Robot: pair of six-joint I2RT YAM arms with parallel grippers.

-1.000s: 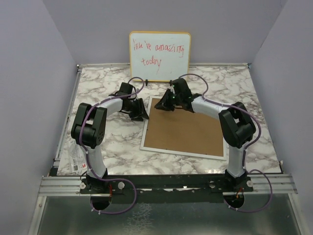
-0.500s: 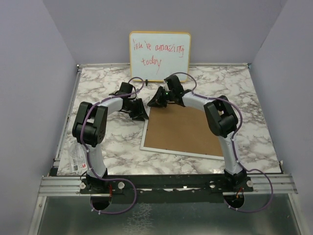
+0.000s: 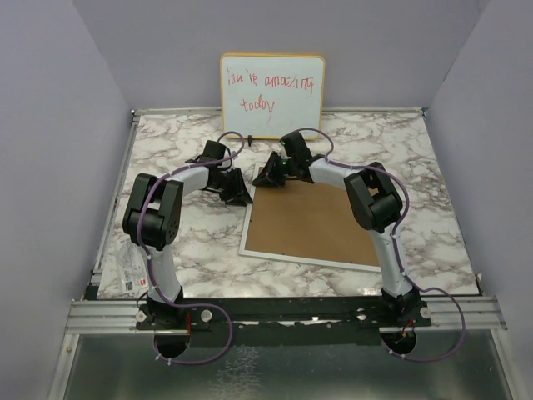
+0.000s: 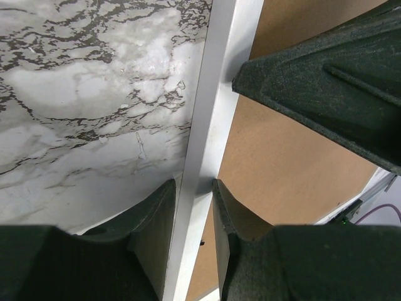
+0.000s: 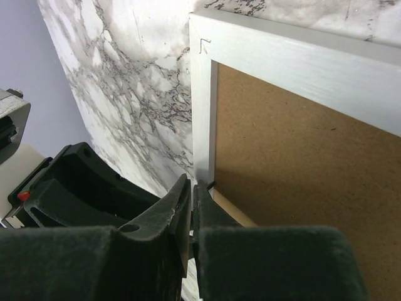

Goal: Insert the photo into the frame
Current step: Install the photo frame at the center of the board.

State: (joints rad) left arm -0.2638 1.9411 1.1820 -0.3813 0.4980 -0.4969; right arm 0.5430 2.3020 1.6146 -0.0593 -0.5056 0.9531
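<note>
Left pincer (image 4: 191, 200): fingers straddle the white rim of the frame (image 4: 213, 94) about midway along its left side and are clamped on it.

Right pincer (image 5: 191, 202): jaws pinched almost together, tips at the rim's inner edge where the brown backing board (image 5: 301, 157) begins. Can't tell if anything is caught between them.

Frame lies face down on the marble counter (image 4: 94, 94), board uppermost. The photo is not in view.

Risks: the board's edge is thin, so the right tips may slip off it and scrape. A lift against the left hold could tilt the frame or drag it across the counter.
</note>
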